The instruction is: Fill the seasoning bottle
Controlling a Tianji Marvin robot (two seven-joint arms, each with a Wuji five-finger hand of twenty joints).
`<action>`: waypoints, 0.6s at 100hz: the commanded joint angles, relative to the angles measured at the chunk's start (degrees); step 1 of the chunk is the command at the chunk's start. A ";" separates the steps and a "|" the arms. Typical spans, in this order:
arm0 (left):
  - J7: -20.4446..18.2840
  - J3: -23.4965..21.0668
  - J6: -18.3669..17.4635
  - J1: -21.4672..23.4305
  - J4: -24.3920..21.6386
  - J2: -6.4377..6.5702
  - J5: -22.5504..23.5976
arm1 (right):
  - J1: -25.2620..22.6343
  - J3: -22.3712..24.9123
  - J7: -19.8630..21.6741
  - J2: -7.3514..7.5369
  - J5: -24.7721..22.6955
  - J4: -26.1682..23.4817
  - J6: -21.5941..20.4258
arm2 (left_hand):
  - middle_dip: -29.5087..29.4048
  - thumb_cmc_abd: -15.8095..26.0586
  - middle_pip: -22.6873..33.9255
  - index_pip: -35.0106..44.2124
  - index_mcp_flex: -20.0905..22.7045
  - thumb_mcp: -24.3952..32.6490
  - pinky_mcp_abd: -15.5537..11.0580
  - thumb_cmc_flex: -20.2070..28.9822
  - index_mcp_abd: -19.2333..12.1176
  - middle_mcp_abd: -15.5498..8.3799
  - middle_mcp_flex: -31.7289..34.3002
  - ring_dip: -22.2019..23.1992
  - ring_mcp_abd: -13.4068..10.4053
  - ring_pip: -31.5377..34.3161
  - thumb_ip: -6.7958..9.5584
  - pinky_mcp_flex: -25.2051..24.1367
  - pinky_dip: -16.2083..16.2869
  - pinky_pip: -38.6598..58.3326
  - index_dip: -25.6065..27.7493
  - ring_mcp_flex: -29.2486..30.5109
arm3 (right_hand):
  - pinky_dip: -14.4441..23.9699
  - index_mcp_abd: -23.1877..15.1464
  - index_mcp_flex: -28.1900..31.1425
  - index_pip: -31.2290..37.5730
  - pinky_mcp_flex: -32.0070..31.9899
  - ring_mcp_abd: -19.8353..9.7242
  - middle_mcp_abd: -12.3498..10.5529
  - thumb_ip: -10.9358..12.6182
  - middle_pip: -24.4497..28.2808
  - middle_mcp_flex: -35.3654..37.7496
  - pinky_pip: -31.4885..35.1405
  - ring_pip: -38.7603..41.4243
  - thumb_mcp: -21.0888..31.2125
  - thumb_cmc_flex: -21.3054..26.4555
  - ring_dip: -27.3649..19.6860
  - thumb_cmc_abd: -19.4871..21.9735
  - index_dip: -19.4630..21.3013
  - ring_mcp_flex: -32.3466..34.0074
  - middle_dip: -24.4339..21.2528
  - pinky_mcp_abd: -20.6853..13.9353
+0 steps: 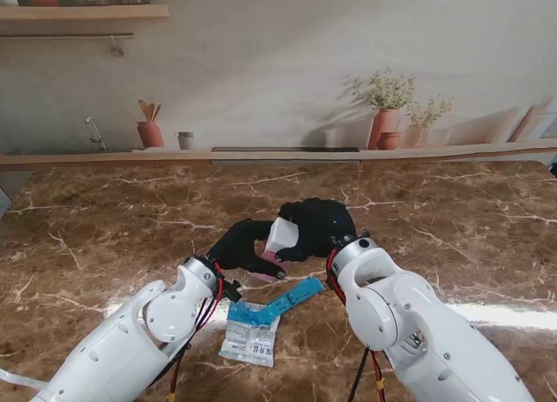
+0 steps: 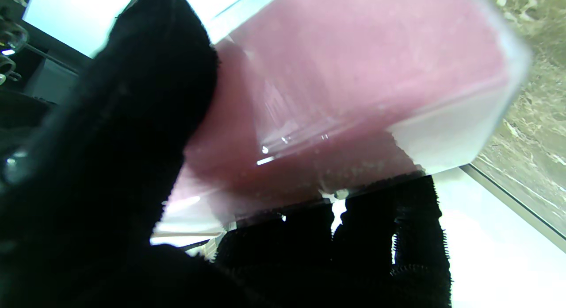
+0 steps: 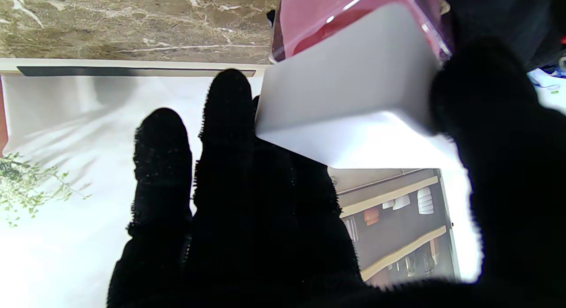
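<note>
**Both hands on the bottle, cap end in the right**

Nearest to me on the marble table (image 1: 104, 237) lie two packets, untouched: a pale refill sachet (image 1: 251, 339) and, just beyond it and touching, a blue strip packet (image 1: 283, 301) slanting to the right. Both sit between the two white forearms.

Past the packets, near the middle of the table, the two black-gloved hands meet around the seasoning bottle (image 1: 270, 261). The left hand (image 1: 237, 244) is wrapped around the clear body, thumb on one side and fingers on the other, as the left wrist view shows with the bottle (image 2: 353, 91) filling the frame. The right hand (image 1: 315, 225) is closed on the white cap (image 1: 283, 234); in the right wrist view the cap (image 3: 353, 95) sits between the thumb and the fingers (image 3: 227, 122).

The step in hand looks like taking the cap off. To do it well, the left hand should hold the body firm and mouth-up while the right works the cap straight off, without jerking, since the bottle is tilted and could spill.

The bottle is clear-walled and square-edged, with pink grains inside that reach most of the way up. Whether the cap is loosened I cannot tell.

Farthest off, a ledge (image 1: 278, 153) along the wall carries potted plants (image 1: 387, 115).
</note>
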 commanded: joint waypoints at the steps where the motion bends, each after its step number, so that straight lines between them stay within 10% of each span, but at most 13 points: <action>1: 0.53 -0.11 0.02 -0.11 -0.84 -0.51 0.05 | -0.56 -0.69 0.79 -0.26 -0.80 0.56 0.71 | 3.66 18.72 8.73 16.11 13.84 17.45 -3.91 13.66 -12.84 -4.61 7.12 2.78 0.17 7.09 4.26 -0.18 1.85 2.29 5.88 4.33 | 1.91 -6.37 5.86 1.98 0.33 -0.41 -5.20 5.73 5.35 3.93 3.37 1.64 6.49 1.14 1.57 6.59 2.55 1.28 0.43 0.72; 28: 1.03 -0.15 0.02 -0.07 -0.89 -0.59 0.39 | 0.41 -2.28 1.06 -0.13 -5.90 0.57 2.52 | 3.77 18.77 8.60 16.00 13.80 17.44 -4.03 13.62 -12.93 -4.66 7.10 2.76 0.05 7.05 4.22 -0.20 2.02 2.25 6.15 4.29 | 3.23 -6.94 4.87 -0.90 -0.75 -1.06 -6.33 5.69 7.40 4.31 9.33 7.53 -0.80 -7.25 4.50 11.14 3.72 0.79 3.29 -0.68; 41: 1.52 -0.06 -0.09 -0.06 -0.76 -0.73 0.47 | 0.74 -2.68 1.46 -0.06 -7.83 0.68 3.30 | 3.85 18.76 8.64 16.04 13.85 17.43 -4.04 13.55 -13.07 -4.86 7.20 2.74 0.01 7.05 4.20 -0.20 2.07 2.23 6.26 4.33 | 2.37 -5.68 2.45 -5.93 -0.44 -1.05 -6.74 9.60 7.22 5.16 10.49 8.58 -15.70 -9.48 3.87 21.43 0.86 1.09 3.36 -1.24; 60: 2.38 0.00 -0.20 0.04 -0.68 -0.95 0.60 | 0.73 -2.86 4.20 0.21 -10.48 -0.27 4.43 | 3.92 18.74 8.67 16.07 13.89 17.45 -4.10 13.51 -13.09 -4.85 7.33 2.77 -0.07 7.09 4.20 -0.22 2.16 2.23 6.38 4.45 | 1.79 -2.91 -3.13 -12.97 0.97 -0.19 -6.95 11.15 8.04 7.99 12.05 9.16 -9.29 -20.60 3.05 22.50 -5.41 3.13 1.83 -1.16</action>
